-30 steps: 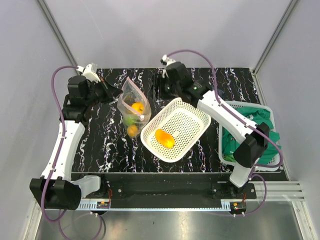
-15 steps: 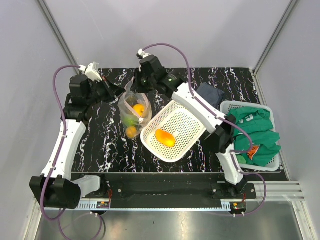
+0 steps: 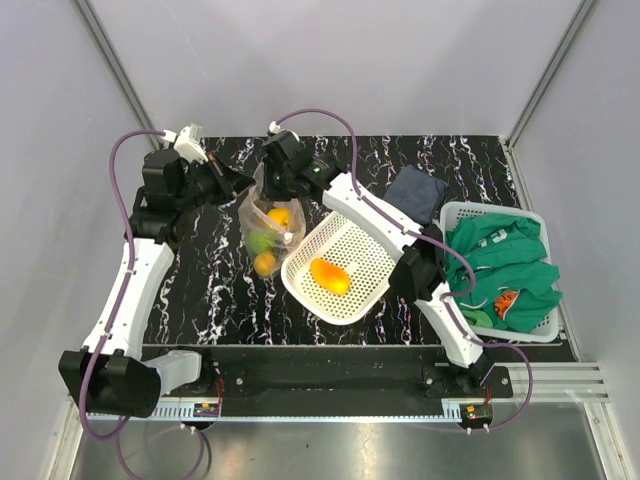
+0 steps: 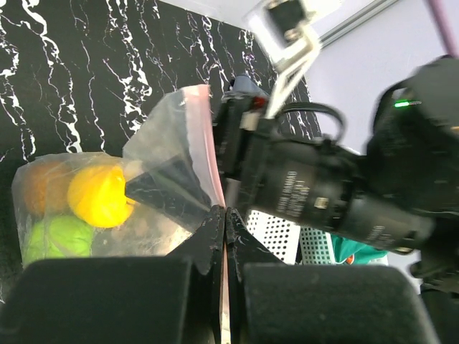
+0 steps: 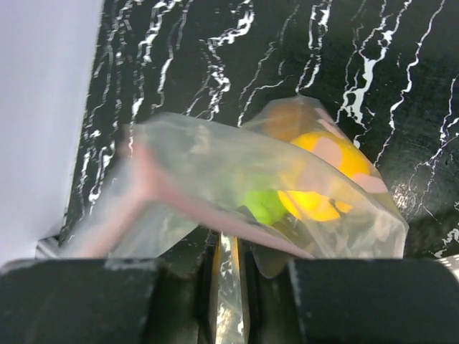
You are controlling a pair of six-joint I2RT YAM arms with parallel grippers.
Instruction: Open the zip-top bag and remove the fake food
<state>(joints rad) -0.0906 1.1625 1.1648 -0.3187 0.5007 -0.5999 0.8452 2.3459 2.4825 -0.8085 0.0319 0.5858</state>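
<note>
So, quick update: your right claw point(image 5: 228, 247) has swung left in the last second. It was hanging over the far corner of the basket point(image 3: 385, 225), and now it's right at the top of the bag point(image 3: 262, 222). That move also uncovered a dark cloth point(image 3: 418, 193) near the far edge, right of middle.

The bag sits toward the far-left part of the desk point(image 3: 200, 290), just beside the basket's left rim. Your left claw point(image 4: 221, 215) is pinched tight on the bag's edge, with the pink strip point(image 4: 208, 143) running up from between the fingers. It hasn't budged.

The right claw looks narrow, and the strip crosses just in front of it in the wrist view. Can't tell whether it's actually biting the film or just sitting against it.

Most of the food point(image 3: 277, 215) is inside the bag: yellow, orange and a green one. One orange piece point(image 3: 330, 277) is already lying in the basket.

My read: you're set up to go back in for the next piece. Check the right claw's hold before you pull, since that film looks slippery.
</note>
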